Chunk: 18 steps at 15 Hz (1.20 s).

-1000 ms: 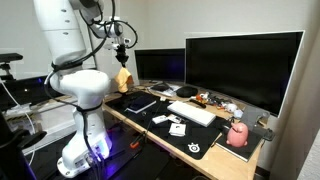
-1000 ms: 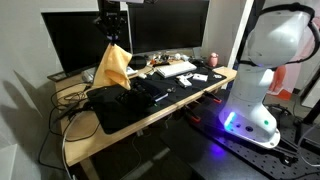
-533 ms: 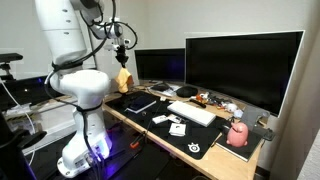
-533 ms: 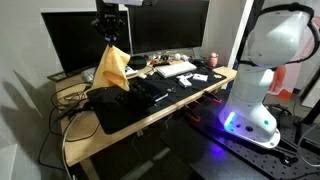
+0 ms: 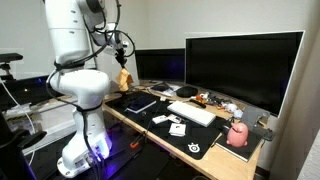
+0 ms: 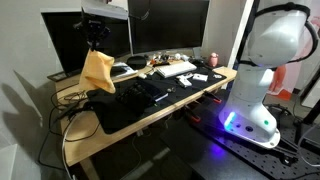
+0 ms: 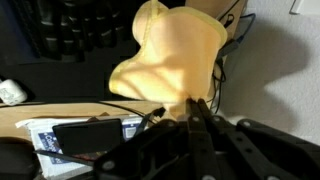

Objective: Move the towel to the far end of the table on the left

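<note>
The tan-yellow towel (image 6: 98,72) hangs in loose folds above the table (image 6: 150,121), near its cable-strewn end. My gripper (image 6: 97,33) is shut on the towel's top edge and holds it clear of the black mat (image 6: 125,108). In an exterior view the towel (image 5: 123,79) dangles under the gripper (image 5: 122,48), in front of the dark monitors. In the wrist view the towel (image 7: 175,55) fills the middle, and the two fingers of the gripper (image 7: 195,102) are pressed together on its lower edge.
Two dark monitors (image 6: 170,25) stand along the table's back. A white keyboard (image 6: 178,68), a black tablet (image 5: 140,104) and a pink rounded object (image 5: 238,134) lie on the mats. Loose cables (image 6: 70,98) sprawl at the table end below the towel. The robot base (image 6: 262,70) stands beside the table.
The gripper has carried the hanging towel sideways along the table toward the cable end, most of it in the last half second. It stays shut on the towel.
</note>
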{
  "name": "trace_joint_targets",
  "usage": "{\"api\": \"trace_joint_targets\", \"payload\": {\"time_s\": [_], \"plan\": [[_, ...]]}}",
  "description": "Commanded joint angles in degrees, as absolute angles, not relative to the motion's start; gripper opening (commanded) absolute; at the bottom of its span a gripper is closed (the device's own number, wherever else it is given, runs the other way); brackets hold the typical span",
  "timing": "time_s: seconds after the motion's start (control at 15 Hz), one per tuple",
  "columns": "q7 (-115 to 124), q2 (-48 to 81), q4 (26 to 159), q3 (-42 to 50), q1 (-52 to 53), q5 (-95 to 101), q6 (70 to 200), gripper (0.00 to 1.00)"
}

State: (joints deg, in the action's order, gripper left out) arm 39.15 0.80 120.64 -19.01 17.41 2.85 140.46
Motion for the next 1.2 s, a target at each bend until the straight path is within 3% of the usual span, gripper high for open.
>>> {"api": "trace_joint_targets", "payload": {"time_s": [0.0, 1.13], "plan": [[44.41, 3.93, 118.65, -18.58, 18.36, 7.49, 146.21, 0.00], [76.36, 26.60, 95.43, -5.44, 30.09, 49.31, 158.85, 0.00]]}}
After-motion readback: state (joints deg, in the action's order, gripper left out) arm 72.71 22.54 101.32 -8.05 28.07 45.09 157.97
